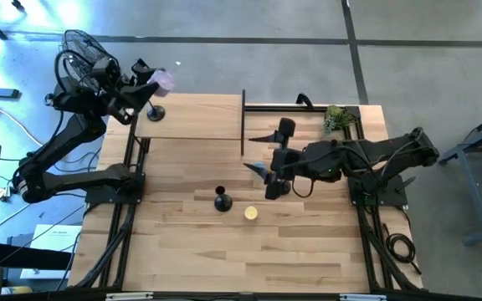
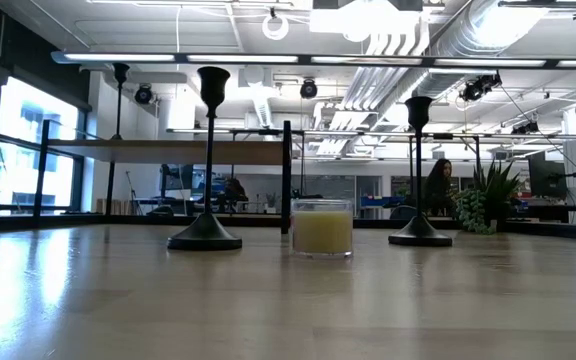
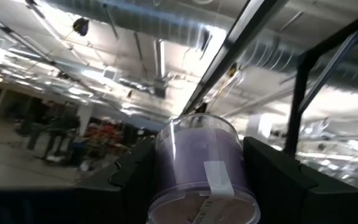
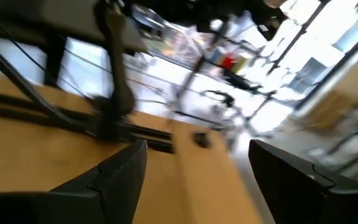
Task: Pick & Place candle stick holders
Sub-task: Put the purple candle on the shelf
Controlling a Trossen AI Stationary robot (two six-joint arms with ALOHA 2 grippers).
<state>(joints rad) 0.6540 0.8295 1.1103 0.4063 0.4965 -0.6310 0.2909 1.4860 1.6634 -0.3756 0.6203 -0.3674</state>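
Lavender candle jar [image 3: 199, 171] sits clamped in my left claw [image 1: 151, 78] above the far shelf, while my right claw [image 1: 272, 174] hangs spread and empty near black round-based candle stick holders [image 1: 222, 200] on the wooden surface [image 1: 308, 251].

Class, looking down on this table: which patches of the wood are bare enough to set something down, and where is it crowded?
Free: the whole near strip of the table, below the yellow candle, and the left side beside the candle stick holder. Crowded: mid-right, under the right gripper, and the far left corner, around another holder.
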